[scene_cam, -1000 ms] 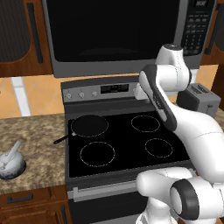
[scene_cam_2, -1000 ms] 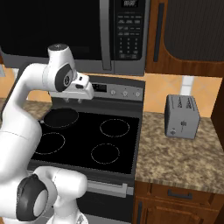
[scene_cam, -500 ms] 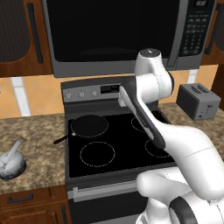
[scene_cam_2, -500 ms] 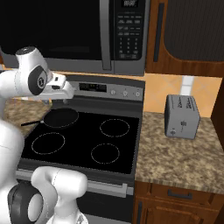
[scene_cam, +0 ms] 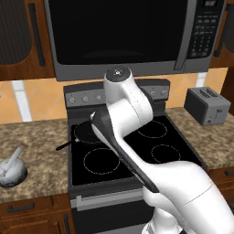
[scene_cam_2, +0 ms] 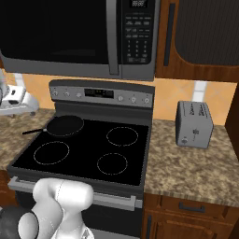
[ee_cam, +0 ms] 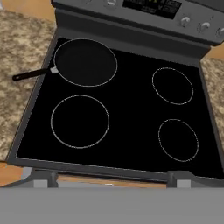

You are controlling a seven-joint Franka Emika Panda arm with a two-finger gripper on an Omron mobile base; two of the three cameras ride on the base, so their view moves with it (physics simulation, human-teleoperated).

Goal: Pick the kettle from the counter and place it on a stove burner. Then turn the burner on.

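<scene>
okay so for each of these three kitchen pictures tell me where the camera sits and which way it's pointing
Left base view: behind the arm's left, facing the cooktop, kettle on the counter; arm fills the middle.
Right base view: behind its right, same cooktop, toaster; arm at lower left.
Hand view: above, looking down at the frying pan.
All share cooktop and pan.

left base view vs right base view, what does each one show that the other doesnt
Left base view alone: the kettle sitting on the counter left of the stove, and the arm stretching across the cooktop.

Right base view alone: the wooden drawer under the counter on the right of the stove.

Both: the black cooktop with its white burner rings, the frying pan on the rear left burner with its handle pointing left, the knob panel, the microwave above and the toaster on the right.
</scene>
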